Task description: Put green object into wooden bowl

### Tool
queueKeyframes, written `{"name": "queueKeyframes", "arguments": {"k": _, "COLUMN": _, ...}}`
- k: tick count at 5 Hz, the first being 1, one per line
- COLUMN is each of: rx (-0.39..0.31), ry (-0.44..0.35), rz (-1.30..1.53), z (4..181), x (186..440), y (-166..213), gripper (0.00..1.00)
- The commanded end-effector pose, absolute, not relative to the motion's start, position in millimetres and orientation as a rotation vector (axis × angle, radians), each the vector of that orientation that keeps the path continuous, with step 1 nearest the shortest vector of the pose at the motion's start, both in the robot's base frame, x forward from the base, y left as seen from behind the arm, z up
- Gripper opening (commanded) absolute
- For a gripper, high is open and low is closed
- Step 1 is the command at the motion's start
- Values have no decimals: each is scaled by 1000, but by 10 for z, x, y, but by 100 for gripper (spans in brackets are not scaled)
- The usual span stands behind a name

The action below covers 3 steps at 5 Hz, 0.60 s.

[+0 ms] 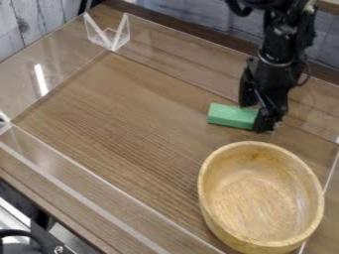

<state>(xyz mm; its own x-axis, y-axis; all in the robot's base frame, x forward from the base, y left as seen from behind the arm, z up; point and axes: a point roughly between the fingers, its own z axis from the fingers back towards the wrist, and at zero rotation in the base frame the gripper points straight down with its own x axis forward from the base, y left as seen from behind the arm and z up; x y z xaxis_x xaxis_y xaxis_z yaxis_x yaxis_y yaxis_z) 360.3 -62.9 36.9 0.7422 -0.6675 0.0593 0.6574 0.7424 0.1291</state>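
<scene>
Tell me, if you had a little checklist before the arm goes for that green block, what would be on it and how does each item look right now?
1. Green block lies flat on the wooden table, free of the bowl: ok.
2. Gripper is open, its fingers spread: ok.
3. Gripper sits at the block's right end, pointing down: ok.
4. Fingers straddle the block, ready to close on it: cannot tell from this single view.
5. Wooden bowl is upright and empty, ready to receive: ok.
6. Table between block and bowl is bare: ok.
</scene>
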Motion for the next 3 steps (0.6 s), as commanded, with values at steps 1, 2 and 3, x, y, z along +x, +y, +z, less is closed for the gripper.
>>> {"name": "queueKeyframes", "arguments": {"k": 1, "rx": 103, "ry": -196, "rz": -698, "z": 674, "x": 3668, "y": -608, "gripper": 100}}
{"name": "queueKeyframes", "arguments": {"k": 2, "rx": 100, "ry": -220, "rz": -665, "z": 785, "x": 3748, "y": -644, "gripper": 100}}
{"name": "queueKeyframes", "arguments": {"k": 3, "rx": 91, "ry": -247, "rz": -628, "z": 887, "x": 3789, "y": -678, "gripper": 100}}
